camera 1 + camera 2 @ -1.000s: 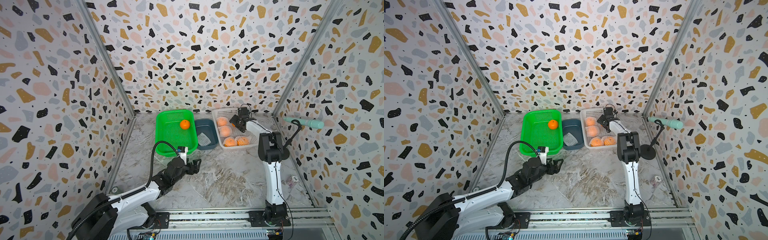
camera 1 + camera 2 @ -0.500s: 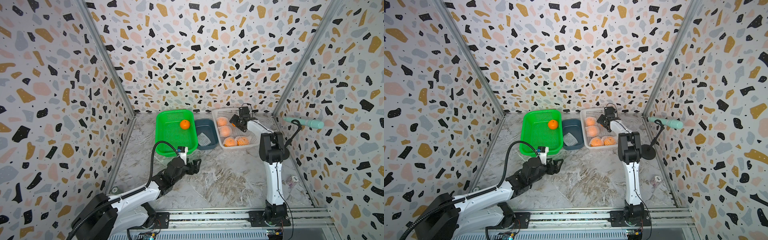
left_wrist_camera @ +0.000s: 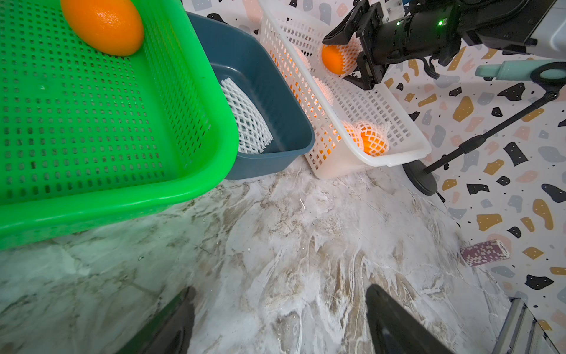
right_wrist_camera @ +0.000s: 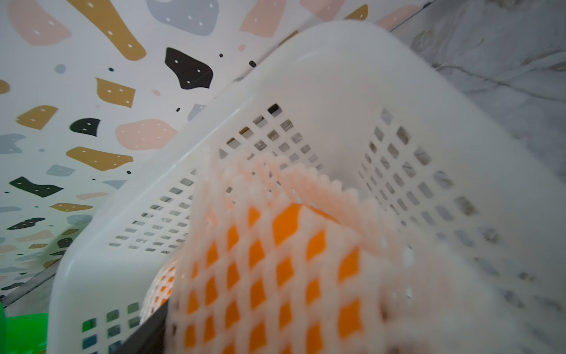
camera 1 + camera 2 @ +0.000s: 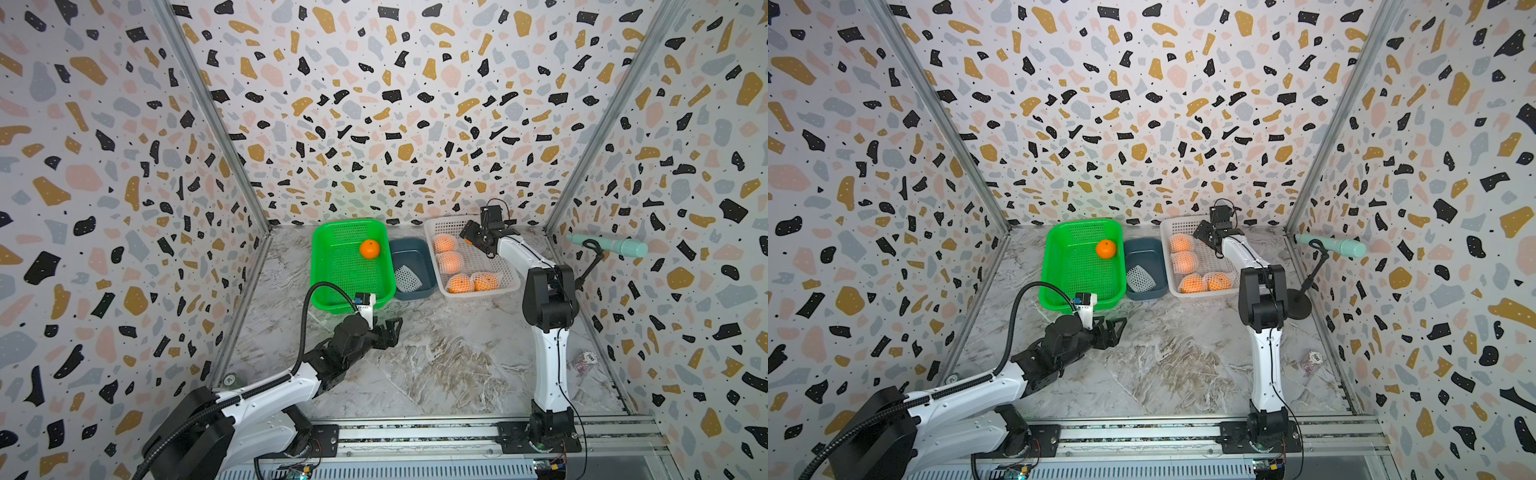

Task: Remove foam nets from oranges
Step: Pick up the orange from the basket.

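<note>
Change: the right arm and its orange have shifted a little. The left arm and every other fruit sit where they did a second ago.
Right jaws: spread wide and closed on a netted orange [image 3: 337, 58], one finger on each side of it, at the far end of the white basket [image 5: 482, 294]. Whether it is lifted clear, I cannot tell.
Left jaws: open and empty, low over the counter [image 5: 449, 365].
Other netted oranges [image 5: 451, 262]: four, in the white basket beside and on the near side of the right jaws.
Bare orange [image 5: 369, 249]: in the green basket [image 5: 328, 303], ahead of the left jaws.
Loose net [image 5: 407, 279]: in the blue tub [image 5: 415, 294], between the baskets.
Meaning: one of six looks done. The grip seems settled, so lifting out and stripping the net likely comes next.
Risk: soft foam may slide on the fruit.
</note>
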Controlling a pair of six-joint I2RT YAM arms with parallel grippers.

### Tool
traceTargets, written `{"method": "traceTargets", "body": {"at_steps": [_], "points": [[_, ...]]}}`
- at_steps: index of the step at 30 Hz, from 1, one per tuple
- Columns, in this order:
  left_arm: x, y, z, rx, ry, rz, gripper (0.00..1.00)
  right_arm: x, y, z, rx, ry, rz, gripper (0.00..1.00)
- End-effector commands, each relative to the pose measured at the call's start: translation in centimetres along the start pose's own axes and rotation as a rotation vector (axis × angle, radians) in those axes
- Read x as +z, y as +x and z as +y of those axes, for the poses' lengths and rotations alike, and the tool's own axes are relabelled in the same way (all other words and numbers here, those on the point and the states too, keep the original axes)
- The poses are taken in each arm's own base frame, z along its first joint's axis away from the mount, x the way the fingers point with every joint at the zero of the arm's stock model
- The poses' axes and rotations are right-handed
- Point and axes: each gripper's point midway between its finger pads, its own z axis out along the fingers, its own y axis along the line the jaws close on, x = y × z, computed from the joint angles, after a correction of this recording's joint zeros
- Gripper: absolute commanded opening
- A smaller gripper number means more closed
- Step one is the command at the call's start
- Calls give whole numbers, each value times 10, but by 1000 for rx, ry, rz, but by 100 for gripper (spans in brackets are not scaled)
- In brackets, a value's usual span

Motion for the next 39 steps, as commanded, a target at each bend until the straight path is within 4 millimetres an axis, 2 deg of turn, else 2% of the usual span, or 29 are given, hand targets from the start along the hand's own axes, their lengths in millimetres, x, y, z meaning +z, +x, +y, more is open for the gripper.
{"method": "traceTargets", "body": {"at_steps": [1,18,23,34,39], "points": [[-1,-8,-10,20,36,-23,88,-28,-12,15,-34,-33,-16,82],[-1,-10,-12,16,44,-26,88,-58,18,15,-160,-102,38,82],[0,-9,-13,18,46,-21,88,-66,20,11,-177,-122,42,82],[0,-11,-13,26,43,-22,88,-100,19,14,-239,-162,29,83],[1,-13,-14,29,41,-23,88,-113,28,20,-270,-204,48,83]]}}
